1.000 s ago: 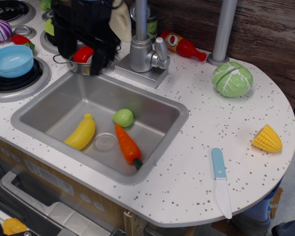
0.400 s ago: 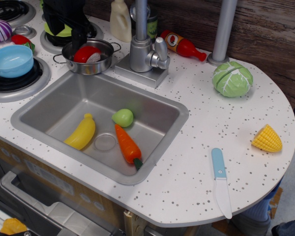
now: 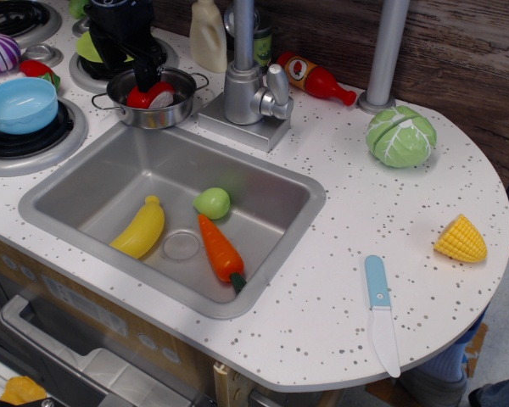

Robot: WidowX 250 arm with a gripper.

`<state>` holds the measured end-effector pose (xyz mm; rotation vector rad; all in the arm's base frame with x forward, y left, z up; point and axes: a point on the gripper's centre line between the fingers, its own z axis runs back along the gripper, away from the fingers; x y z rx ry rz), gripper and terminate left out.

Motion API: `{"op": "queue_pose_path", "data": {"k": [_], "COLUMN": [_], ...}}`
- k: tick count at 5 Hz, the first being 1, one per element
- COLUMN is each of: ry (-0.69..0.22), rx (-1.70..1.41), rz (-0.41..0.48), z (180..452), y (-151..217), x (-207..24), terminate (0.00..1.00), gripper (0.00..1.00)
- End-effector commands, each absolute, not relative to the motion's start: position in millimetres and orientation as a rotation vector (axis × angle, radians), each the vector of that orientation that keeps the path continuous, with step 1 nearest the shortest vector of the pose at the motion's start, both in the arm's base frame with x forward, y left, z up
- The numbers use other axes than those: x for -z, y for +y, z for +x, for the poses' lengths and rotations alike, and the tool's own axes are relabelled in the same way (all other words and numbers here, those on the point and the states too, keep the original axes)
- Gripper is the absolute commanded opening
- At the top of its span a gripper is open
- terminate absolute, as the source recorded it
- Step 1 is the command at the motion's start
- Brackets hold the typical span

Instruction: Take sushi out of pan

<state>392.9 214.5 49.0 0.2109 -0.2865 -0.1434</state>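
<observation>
Hand (image 3: 142,75) over pan (image 3: 171,114), finger touching sushi (image 3: 153,95).

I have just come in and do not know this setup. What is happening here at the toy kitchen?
A black gripper reaches down into the small steel pan behind the sink, right at the red and white sushi. The sushi lies in the pan, not lifted. The fingers are open and do not hold it. A banana and a carrot lie in the sink.

The white speckled countertop (image 3: 339,280) carries a green cabbage (image 3: 400,136), a yellow corn piece (image 3: 461,239), a blue-handled toy knife (image 3: 381,312), a red bottle (image 3: 315,80) lying on its side, a cream bottle (image 3: 208,36) standing upright, and the steel pan (image 3: 157,103) beside the faucet base (image 3: 243,119). The sink (image 3: 85,182) is recessed into it.
</observation>
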Motion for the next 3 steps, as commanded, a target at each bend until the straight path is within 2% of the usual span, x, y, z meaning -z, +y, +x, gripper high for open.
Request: {"op": "queue_pose_path", "data": {"k": [1,3], "ry": [-0.339,-0.361], "rx": [0.175,0.197], "rz": [0.221,0.151], "z": [399,400], "y": [217,215], "x": [-58,-35], "terminate": [0.0,0.0], "gripper": [1.0,1.0]}}
